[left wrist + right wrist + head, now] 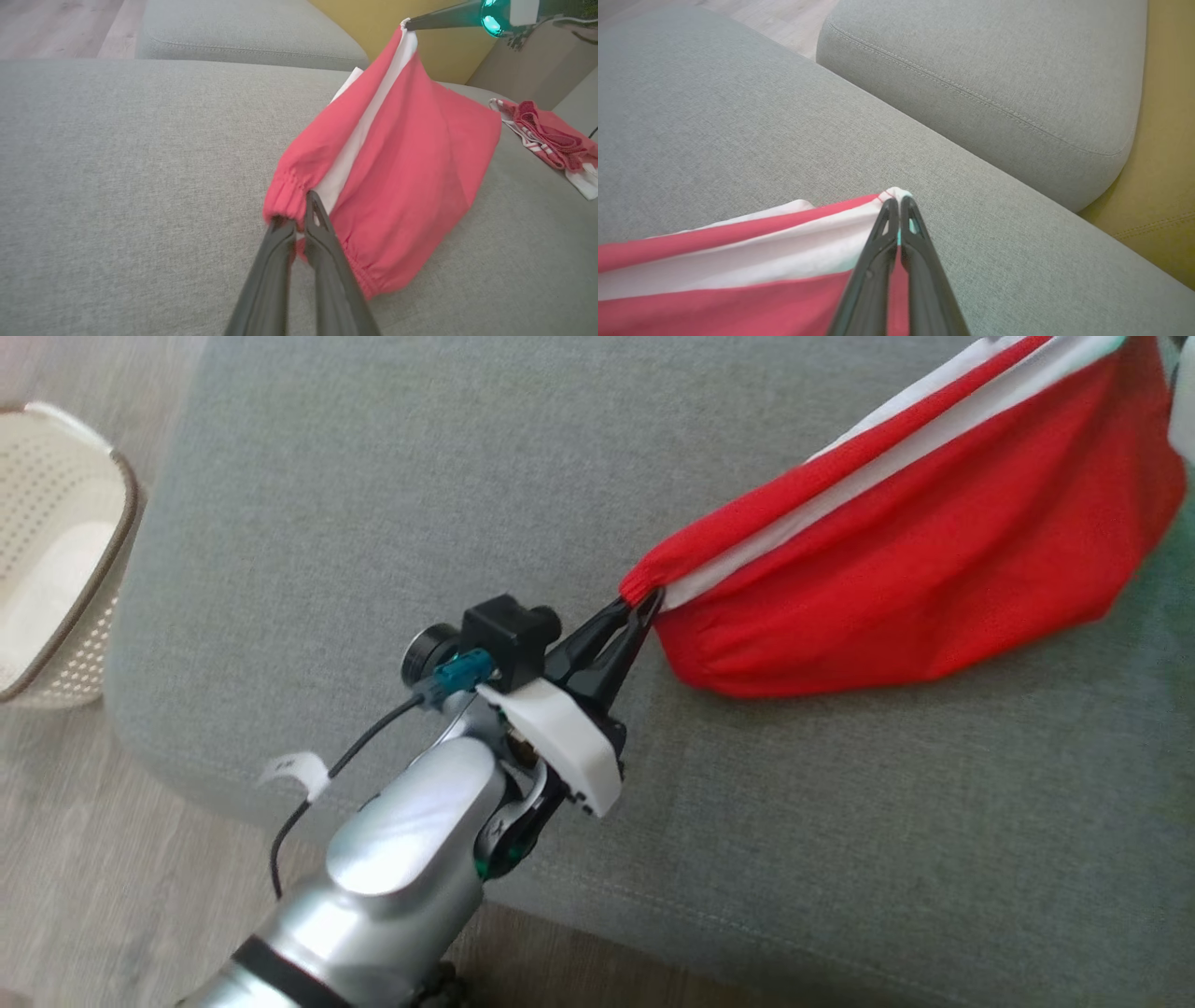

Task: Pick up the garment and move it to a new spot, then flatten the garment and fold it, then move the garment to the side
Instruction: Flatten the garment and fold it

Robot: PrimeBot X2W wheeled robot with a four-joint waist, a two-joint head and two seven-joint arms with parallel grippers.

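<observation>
Garment: red-and-white fabric garment [934,579] stretched between both arms, lower edge on the grey fabric sofa seat [373,523].
Left end effector [642,604]: clamped on one gathered corner.
Right end effector [899,204]: clamped on the opposite corner.
Progress: picked up; flattening, folding and setting aside remain.

Grey sofa seat [373,476]. White perforated basket [65,495] on wood floor [93,859], just beside seat's left edge. Crumpled red-and-white striped cloth [546,135] near seat's far right edge. Second grey cushion [994,70] alongside seat's far edge, yellow upholstery [1162,186] beyond.
</observation>
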